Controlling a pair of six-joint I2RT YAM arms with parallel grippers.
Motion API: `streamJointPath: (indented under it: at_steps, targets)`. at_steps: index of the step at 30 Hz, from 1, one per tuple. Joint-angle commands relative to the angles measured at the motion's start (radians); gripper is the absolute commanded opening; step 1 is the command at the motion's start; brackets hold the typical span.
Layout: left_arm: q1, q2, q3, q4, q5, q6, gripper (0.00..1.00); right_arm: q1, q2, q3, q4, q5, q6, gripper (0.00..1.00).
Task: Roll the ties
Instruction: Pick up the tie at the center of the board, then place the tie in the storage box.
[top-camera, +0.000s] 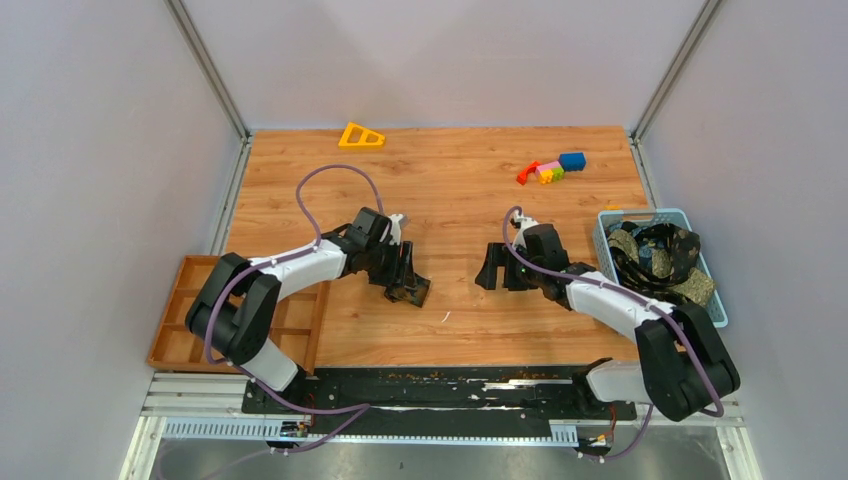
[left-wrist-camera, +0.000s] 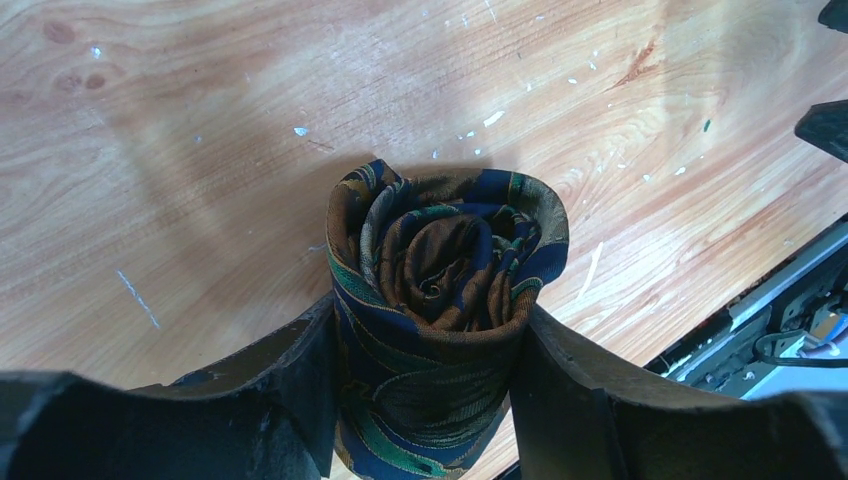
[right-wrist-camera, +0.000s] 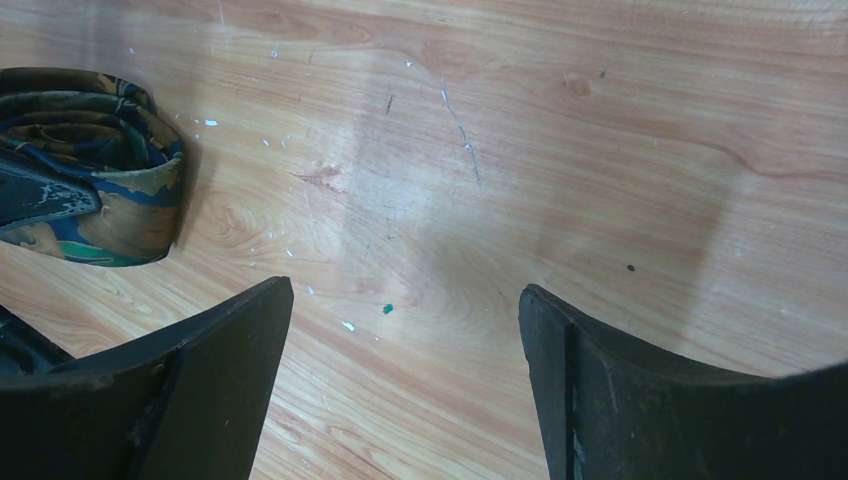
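Observation:
My left gripper (top-camera: 408, 283) is shut on a rolled tie (left-wrist-camera: 440, 300), dark blue-brown with green and gold pattern, wound in a tight coil that stands between the two black fingers (left-wrist-camera: 270, 380) just over the wooden table. The same roll shows at the left edge of the right wrist view (right-wrist-camera: 110, 190). My right gripper (top-camera: 492, 270) is open and empty, low over bare wood to the right of the roll, its fingers (right-wrist-camera: 210, 360) wide apart. More ties (top-camera: 660, 255) lie heaped in the blue basket (top-camera: 610, 225) at the right.
A wooden compartment tray (top-camera: 185, 300) sits at the left edge. A yellow triangle piece (top-camera: 361, 136) lies at the back left, and small coloured toy blocks (top-camera: 551, 168) at the back right. A black rail (top-camera: 440, 385) runs along the near edge.

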Motion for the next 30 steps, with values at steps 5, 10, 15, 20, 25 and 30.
streamJointPath:
  at_steps: [5,10,15,20,25,30]
  targets:
    - [0.012,-0.087,0.030,-0.098,-0.012,-0.007,0.37,-0.002,0.015,-0.011,0.062,0.001,-0.013,0.84]
    - [0.039,-0.162,0.064,-0.179,-0.045,0.008,0.35,-0.002,0.023,-0.010,0.064,-0.002,-0.014,0.84]
    - [0.108,-0.251,0.092,-0.263,-0.068,0.038,0.33,-0.003,0.022,-0.012,0.069,-0.006,-0.016,0.84]
    - [0.185,-0.318,0.120,-0.358,-0.122,0.076,0.30,-0.003,0.027,-0.012,0.071,-0.011,-0.018,0.84]
    - [0.293,-0.372,0.160,-0.447,-0.182,0.115,0.25,-0.004,0.027,-0.012,0.072,-0.016,-0.019,0.84]
    - [0.392,-0.408,0.194,-0.495,-0.253,0.130,0.18,-0.004,0.029,-0.013,0.075,-0.021,-0.021,0.84]
